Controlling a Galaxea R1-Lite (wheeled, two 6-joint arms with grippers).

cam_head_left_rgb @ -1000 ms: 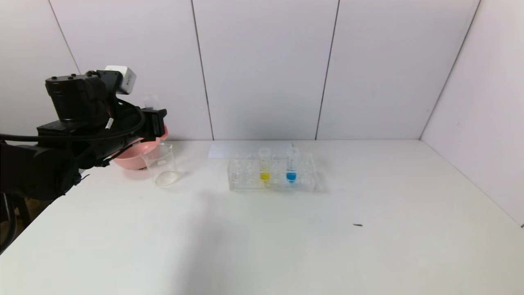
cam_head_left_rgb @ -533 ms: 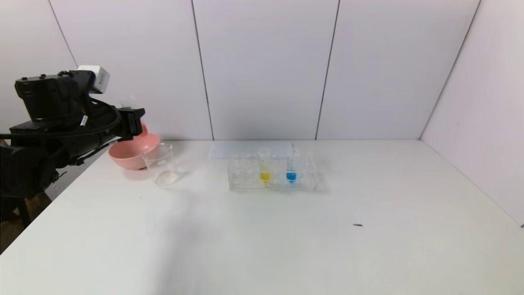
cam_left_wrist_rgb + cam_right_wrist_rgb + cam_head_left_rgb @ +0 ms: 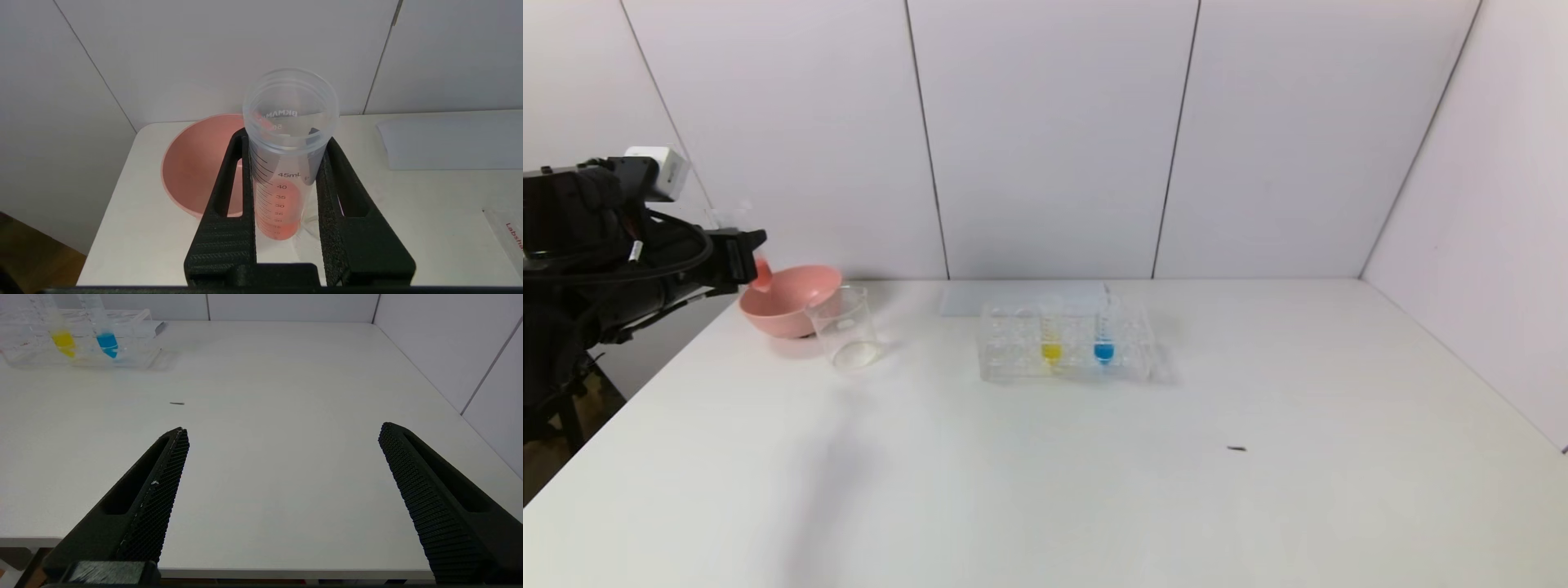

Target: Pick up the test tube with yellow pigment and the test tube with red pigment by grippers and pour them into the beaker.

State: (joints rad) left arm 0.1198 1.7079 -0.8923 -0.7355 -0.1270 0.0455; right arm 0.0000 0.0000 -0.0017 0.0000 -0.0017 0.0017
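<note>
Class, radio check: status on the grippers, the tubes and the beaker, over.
Left gripper shut on red test tube, in front of pink bowl. Right gripper open, parked. Yellow test tube in rack. Beaker unobstructed.

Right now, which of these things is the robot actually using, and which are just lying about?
In the job:
- left gripper, shut on the test tube with red pigment
- test tube with yellow pigment, in the tube rack
- beaker
- right gripper, open, waiting

Lying about:
- pink bowl
- blue tube
- white sheet
- small dark speck
</note>
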